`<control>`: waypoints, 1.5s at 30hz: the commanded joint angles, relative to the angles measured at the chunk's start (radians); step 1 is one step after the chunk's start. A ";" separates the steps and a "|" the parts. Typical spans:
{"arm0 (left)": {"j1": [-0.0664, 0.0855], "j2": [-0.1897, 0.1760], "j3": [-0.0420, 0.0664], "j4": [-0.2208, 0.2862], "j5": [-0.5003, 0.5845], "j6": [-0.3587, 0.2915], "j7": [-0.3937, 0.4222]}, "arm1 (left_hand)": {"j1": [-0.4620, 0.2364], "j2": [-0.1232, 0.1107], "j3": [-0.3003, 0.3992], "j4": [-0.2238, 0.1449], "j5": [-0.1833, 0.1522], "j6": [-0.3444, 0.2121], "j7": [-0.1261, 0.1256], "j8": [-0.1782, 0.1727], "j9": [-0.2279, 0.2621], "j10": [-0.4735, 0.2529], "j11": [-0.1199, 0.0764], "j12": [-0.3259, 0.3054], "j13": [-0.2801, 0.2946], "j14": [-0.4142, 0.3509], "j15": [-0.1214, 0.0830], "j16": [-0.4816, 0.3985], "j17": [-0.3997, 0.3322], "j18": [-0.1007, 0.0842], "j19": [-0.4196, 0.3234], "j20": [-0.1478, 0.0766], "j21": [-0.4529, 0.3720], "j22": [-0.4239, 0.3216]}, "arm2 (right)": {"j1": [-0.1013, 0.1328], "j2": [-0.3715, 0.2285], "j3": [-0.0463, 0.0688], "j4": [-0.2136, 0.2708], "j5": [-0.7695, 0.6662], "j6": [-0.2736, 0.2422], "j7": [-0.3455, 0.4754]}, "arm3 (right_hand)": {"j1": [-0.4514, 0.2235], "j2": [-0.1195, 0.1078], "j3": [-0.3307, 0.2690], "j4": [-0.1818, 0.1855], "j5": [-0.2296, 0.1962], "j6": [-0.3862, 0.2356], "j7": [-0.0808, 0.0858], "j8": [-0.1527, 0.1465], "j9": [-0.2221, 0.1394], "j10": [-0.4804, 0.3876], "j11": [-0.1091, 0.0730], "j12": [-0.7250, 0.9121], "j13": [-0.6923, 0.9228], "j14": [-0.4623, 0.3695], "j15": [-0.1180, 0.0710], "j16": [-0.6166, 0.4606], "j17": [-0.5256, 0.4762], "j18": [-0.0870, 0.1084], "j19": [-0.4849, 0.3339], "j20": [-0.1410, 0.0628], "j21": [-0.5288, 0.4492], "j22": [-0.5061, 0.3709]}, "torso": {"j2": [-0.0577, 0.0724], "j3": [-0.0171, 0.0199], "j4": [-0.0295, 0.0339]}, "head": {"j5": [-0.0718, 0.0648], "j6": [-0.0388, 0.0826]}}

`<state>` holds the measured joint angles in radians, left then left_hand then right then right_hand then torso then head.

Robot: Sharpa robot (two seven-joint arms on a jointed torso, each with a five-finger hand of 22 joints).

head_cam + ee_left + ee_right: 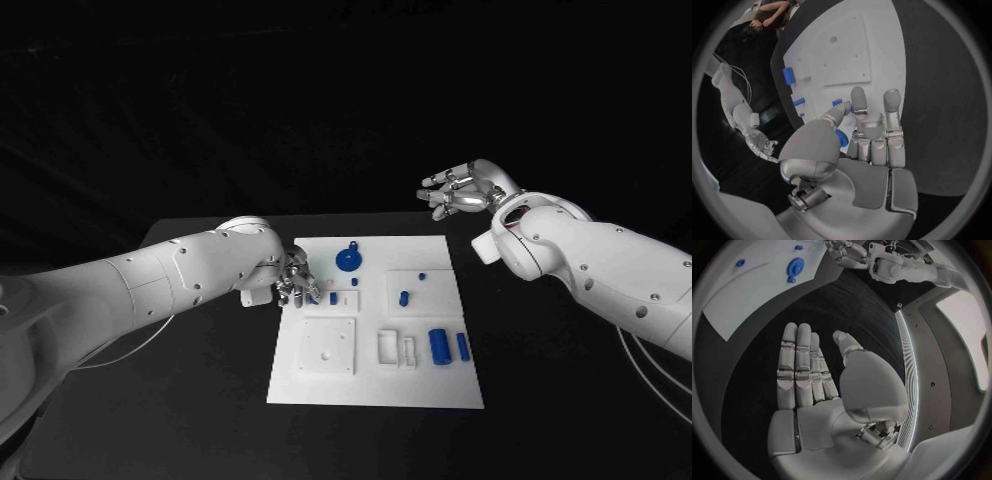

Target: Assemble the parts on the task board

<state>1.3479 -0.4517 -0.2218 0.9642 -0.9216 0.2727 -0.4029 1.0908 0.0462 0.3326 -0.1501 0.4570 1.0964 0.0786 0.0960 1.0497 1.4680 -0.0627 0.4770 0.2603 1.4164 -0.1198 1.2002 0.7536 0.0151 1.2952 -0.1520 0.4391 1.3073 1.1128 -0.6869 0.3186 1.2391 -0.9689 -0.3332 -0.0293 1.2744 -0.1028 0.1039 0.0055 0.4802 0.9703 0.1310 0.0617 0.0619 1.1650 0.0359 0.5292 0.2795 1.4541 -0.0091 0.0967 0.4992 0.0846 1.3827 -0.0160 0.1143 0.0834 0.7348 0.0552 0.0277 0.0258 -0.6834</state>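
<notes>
Task board (pixel 378 392) lay flat mid-counter (pixel 216 400), with blue parts (pixel 437 346) scattered from its centre toward 3 o'clock and a round blue part (pixel 349 260) near 12. Left hand (pixel 296 283) rested at the board's 9 o'clock edge, fingertips (pixel 858 95) touching a small blue part (pixel 842 138), firm grip unclear. Right hand (pixel 464 190) hung off the board at 1 o'clock, fingers straight, holding nothing.

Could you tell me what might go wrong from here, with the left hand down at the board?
The left hand sits low over the task board's left edge, fingertips beside a small blue part; it could knock that part or shift the board. Its fingers hide the contact from the head view, so a poor pinch may go unnoticed. The right hand hovers open beyond the board, too far to steady it.
</notes>
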 commanded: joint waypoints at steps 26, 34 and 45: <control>-0.001 0.036 -0.001 -0.043 -0.006 0.042 -0.028 | -0.002 0.017 0.073 -0.071 -0.011 0.082 -0.079 -0.008 -0.006 0.046 -0.002 0.003 0.001 -0.002 -0.008 0.005 0.002 0.010 -0.005 0.006 0.005 0.017 | -0.002 0.004 0.000 -0.003 -0.001 0.013 0.011 | 0.006 0.005 -0.006 0.001 0.005 -0.006 -0.001 -0.001 0.000 -0.008 0.000 0.001 -0.001 -0.003 0.004 0.000 -0.001 -0.013 -0.006 -0.002 0.002 -0.002 | 0.000 -0.0004 0.0005 | -0.001 -0.001; -0.001 0.046 -0.006 -0.052 -0.002 -0.007 -0.035 | -0.003 0.020 0.071 -0.060 -0.014 0.077 -0.079 -0.006 -0.004 0.046 -0.002 0.003 0.002 -0.001 -0.009 0.000 -0.005 0.010 -0.002 0.005 0.003 0.016 | -0.002 0.005 0.000 -0.003 -0.001 0.014 0.011 | 0.006 0.006 -0.006 -0.001 0.006 -0.006 0.000 -0.001 0.000 -0.008 0.000 0.001 -0.001 -0.004 0.004 0.000 -0.001 -0.013 -0.006 -0.002 0.002 -0.002 | 0.000 -0.0007 0.0007 | -0.001 0.000; -0.001 0.052 -0.007 -0.058 -0.003 -0.032 -0.044 | 0.006 0.016 0.064 -0.041 -0.045 0.070 -0.078 -0.009 -0.016 0.046 -0.003 -0.001 0.004 -0.002 -0.010 0.000 -0.006 0.009 0.000 0.004 -0.002 0.016 | -0.003 0.004 0.000 -0.002 -0.001 0.015 0.011 | 0.006 0.006 -0.004 -0.003 0.010 -0.005 0.000 0.000 0.000 -0.008 0.000 0.001 -0.002 -0.004 0.004 0.000 -0.001 -0.013 -0.006 -0.002 0.002 -0.002 | 0.000 -0.0003 0.0013 | -0.003 -0.002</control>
<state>1.3504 -0.4034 -0.2268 0.9093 -0.9203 0.2849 -0.4354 1.0857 0.0515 0.3397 -0.1431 0.4118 1.1047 0.0647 0.0900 1.0355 1.4696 -0.0612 0.4769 0.2635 1.4168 -0.1230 1.2002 0.7478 0.0150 1.2916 -0.1484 0.4390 1.3076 1.1107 -0.6834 0.3186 1.2358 -0.9689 -0.3317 -0.0287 1.2744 -0.1028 0.1039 0.0055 0.4842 0.9709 0.1304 0.0617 0.0619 1.1650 0.0359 0.5292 0.2795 1.4541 -0.0091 0.0967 0.4993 0.0845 1.3827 -0.0161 0.1143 0.0826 0.7349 0.0549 0.0283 0.0229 -0.6847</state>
